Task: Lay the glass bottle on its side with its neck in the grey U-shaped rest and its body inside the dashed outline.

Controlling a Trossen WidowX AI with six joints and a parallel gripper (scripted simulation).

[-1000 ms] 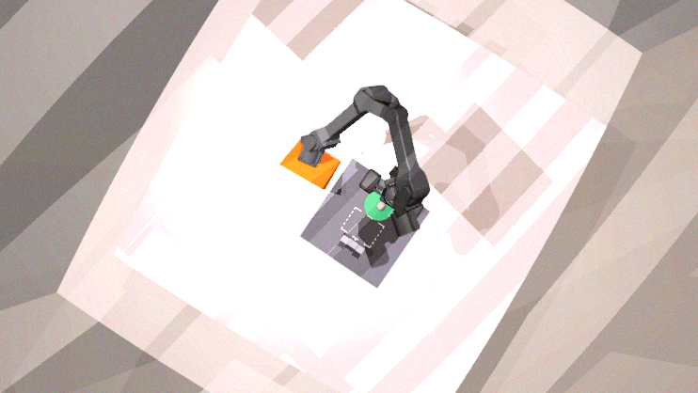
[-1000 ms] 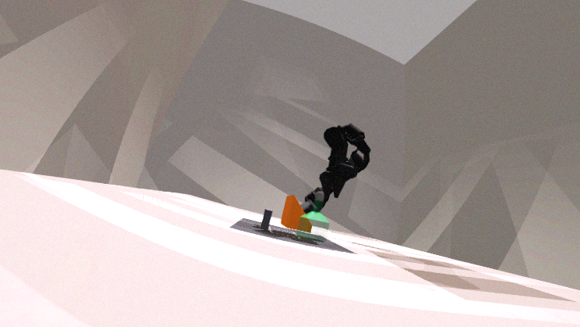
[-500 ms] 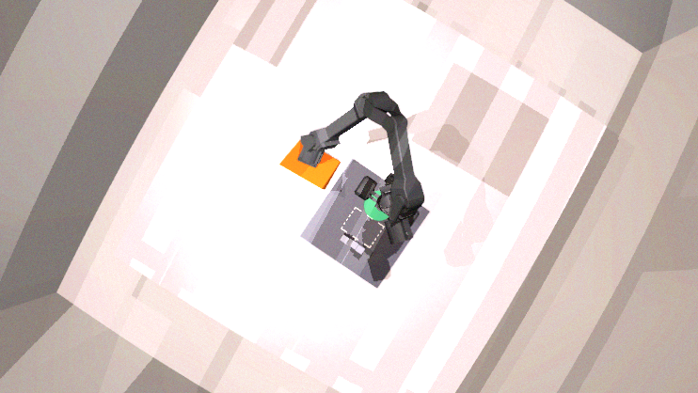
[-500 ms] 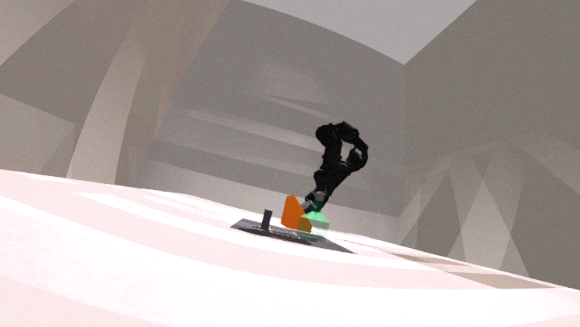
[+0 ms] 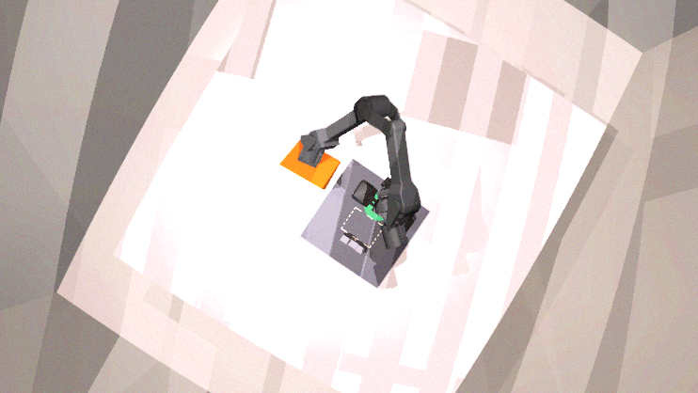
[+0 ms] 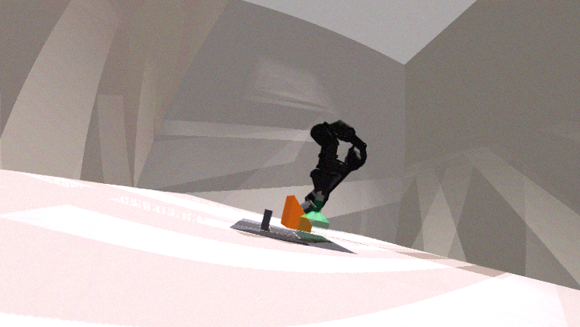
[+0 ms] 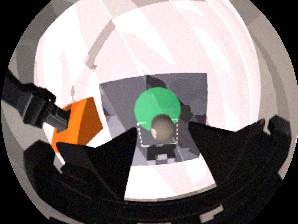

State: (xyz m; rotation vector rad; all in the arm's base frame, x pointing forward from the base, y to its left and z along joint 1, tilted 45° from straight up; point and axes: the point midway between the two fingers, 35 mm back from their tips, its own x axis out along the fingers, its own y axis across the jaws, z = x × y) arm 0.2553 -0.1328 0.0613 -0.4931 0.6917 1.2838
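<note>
Because the glass bottle [image 5: 373, 213] [image 6: 317, 219] [image 7: 149, 102] stands upright near the table's [image 5: 195, 195] [image 6: 162, 260] [image 7: 60, 65] middle, inward of all edges, the gripper [image 5: 378, 213] [image 6: 314, 204] [image 7: 162, 128] straddles its neck, jaws wide, not gripping, presumably for tilting toward the grey rest [image 5: 352, 243] [image 6: 266, 219] [image 7: 161, 154]. The orange block [image 5: 317, 173] [image 6: 291, 213] [image 7: 92, 120] is nearer the table's left edge in the top view. Pale light bands cross table and walls [image 6: 487, 101].

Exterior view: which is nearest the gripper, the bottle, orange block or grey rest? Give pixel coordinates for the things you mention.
The upright green bottle [image 5: 373, 212] [image 6: 316, 220] [image 7: 156, 102]: only its neck is between the fingers of the gripper [image 5: 378, 212] [image 6: 315, 205] [image 7: 162, 128].
</note>
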